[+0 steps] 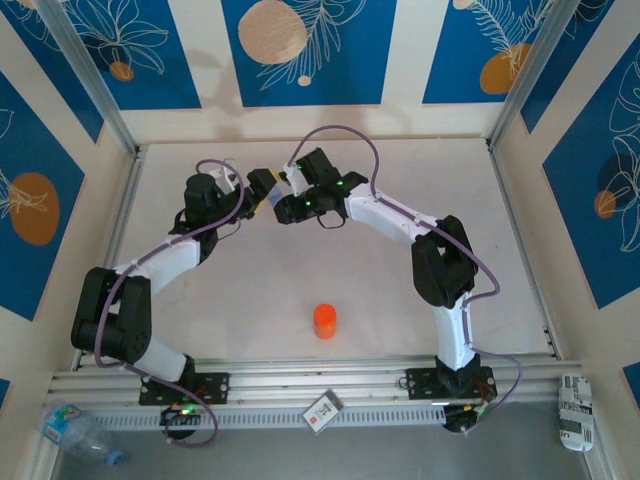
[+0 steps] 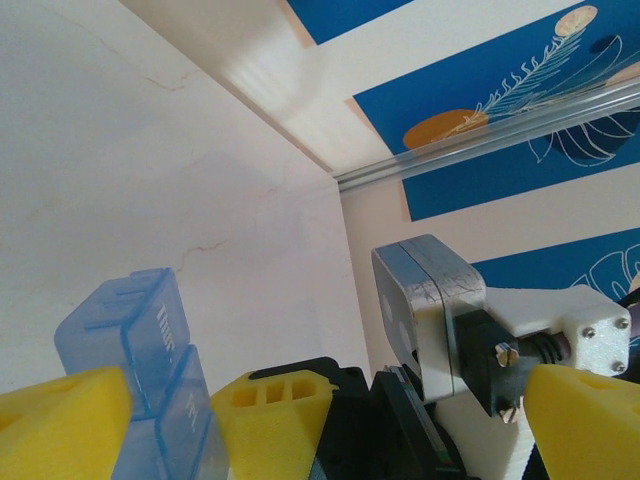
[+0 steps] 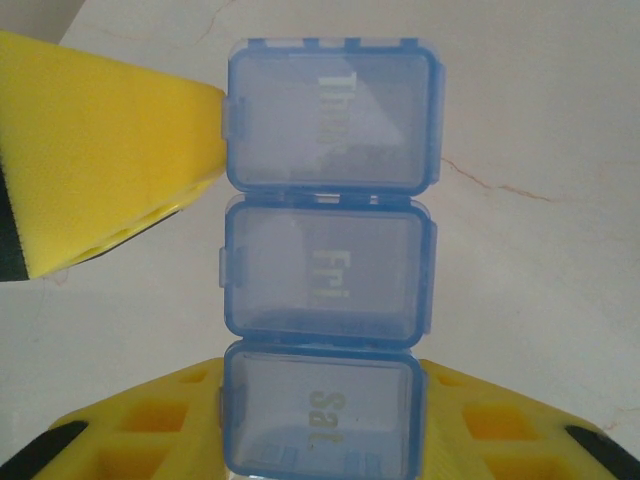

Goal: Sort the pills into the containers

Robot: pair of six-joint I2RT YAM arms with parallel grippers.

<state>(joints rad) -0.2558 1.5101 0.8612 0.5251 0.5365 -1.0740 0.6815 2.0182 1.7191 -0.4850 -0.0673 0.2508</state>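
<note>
Holding the containers (image 3: 328, 270) by the Sat end, your right gripper (image 3: 320, 405) has its jaws narrow and clamped on that last compartment, one yellow finger on each side. The Fri and Thu compartments stick out past the fingertips, at the far middle of the table (image 1: 250, 300), where the two arms meet. The containers hang clear of the table.

Your left gripper (image 2: 330, 400) is spread wide and grips nothing. The containers and the right fingers lie between its two fingers. One pad (image 3: 110, 160) sits against the side edge of the Thu lid (image 3: 330, 115), right at the small tab there.

All three lids look shut, so I judge the step in hand to be opening a compartment, Thu first, before any pill goes in. Sorting itself looks not yet begun.

The next move calls for you to catch that tab with the pad's corner and lever the lid up while the right jaws hold firm. The pad is blunt and soft and the tab is small, so expect it to slip off. The grip is at the far end from Thu, so a hard push may swing or twist the containers in the jaws; push gently, along the lid's opening direction.

The bottle (image 1: 325, 321) stands upright, well apart, toward your side of the table. Whether it holds the pills, I cannot tell.
</note>
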